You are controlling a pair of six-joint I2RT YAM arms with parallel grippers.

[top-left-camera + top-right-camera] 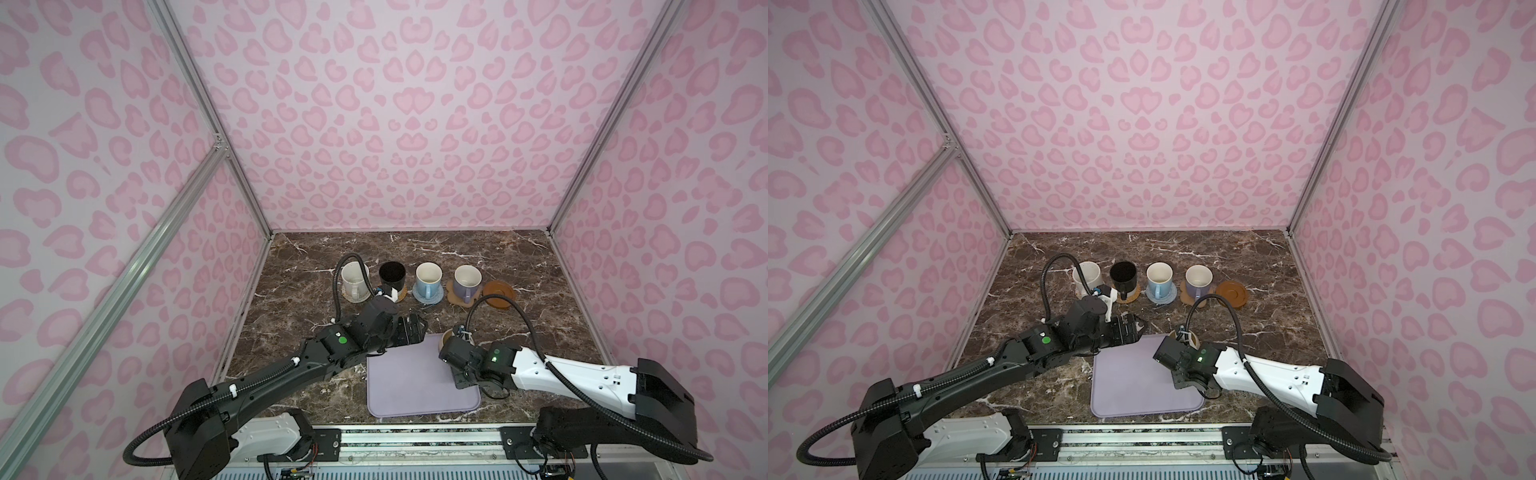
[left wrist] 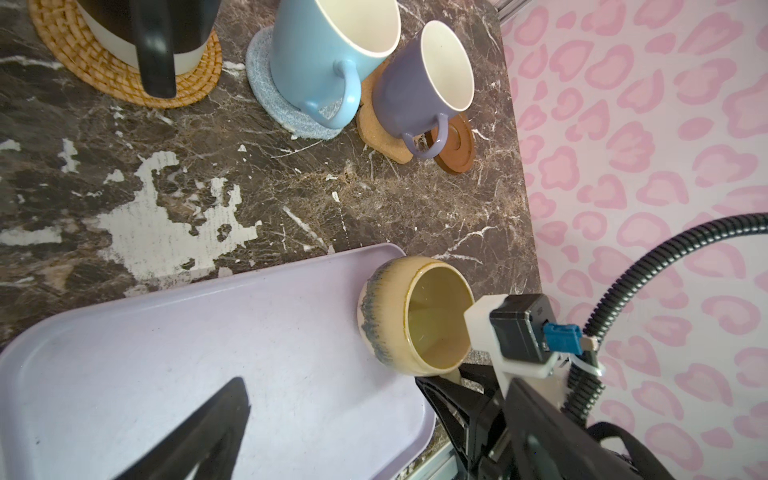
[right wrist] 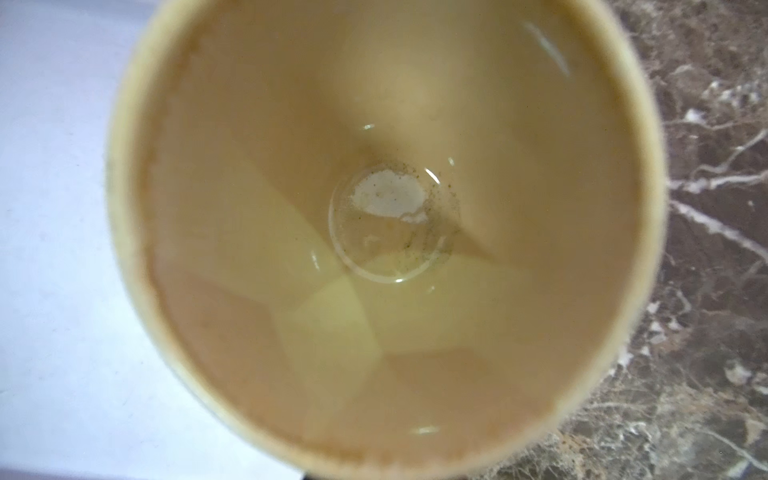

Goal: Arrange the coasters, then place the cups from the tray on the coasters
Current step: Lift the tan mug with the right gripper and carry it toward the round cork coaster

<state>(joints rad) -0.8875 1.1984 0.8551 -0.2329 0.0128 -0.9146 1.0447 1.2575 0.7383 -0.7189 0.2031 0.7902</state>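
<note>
Right end effector (image 2: pixel 457 380) clenched on beige mug (image 2: pixel 390 316), left end effector (image 1: pixel 417 328) released, lavender mug (image 1: pixel 466 284) beside brown coaster (image 1: pixel 500 295)

Marble table (image 1: pixel 540 266) bears five coasters (image 1: pixel 500 295) and the tray (image 1: pixel 415 395).

Brown round rimmed coaster (image 1: pixel 500 287) at far right lies bare; lavender-grey handled mug (image 1: pixel 466 279) crowds its left edge. Dark marble counter (image 1: pixel 561 332) nearer stands open.

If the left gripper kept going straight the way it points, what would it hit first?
Most likely the beige cup on the tray, far right corner: the open left gripper points across at it, nothing between. Height is unclear; it might pass above.
</note>
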